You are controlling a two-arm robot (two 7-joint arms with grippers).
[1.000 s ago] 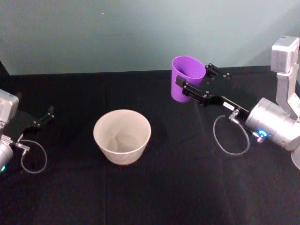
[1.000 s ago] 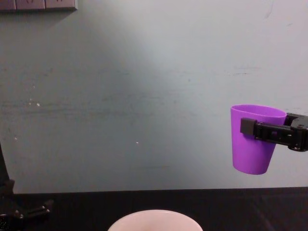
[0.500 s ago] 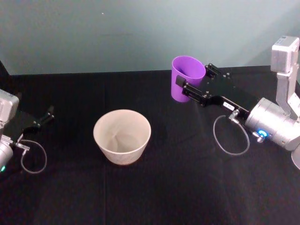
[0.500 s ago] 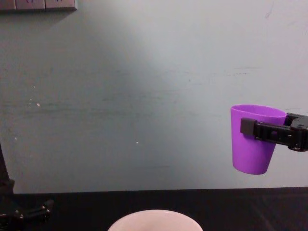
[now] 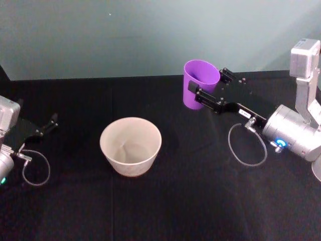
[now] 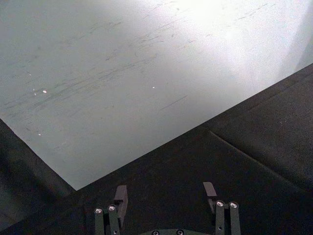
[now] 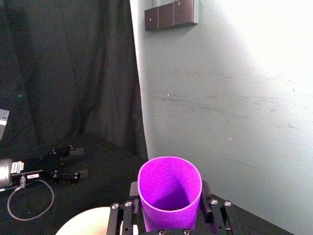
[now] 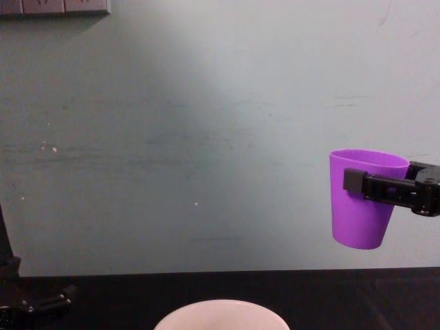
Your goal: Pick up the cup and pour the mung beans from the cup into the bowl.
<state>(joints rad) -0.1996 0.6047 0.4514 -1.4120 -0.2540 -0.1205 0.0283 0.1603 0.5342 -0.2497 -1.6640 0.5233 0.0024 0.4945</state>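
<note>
— How many things are counted?
— One cup (image 5: 200, 83), one bowl (image 5: 131, 145) and two grippers.
— Where is the cup found?
— It is held upright, lifted clear of the black table (image 5: 180, 201) and clamped between the fingers of the right gripper (image 5: 209, 84) — to the right of the bowl and farther back. What lies inside it cannot be told.
— And the bowl?
— It is set on the table, near the middle.
— The left gripper (image 6: 165, 193)?
— It is parked at the left edge, its fingers spread wide.
</note>
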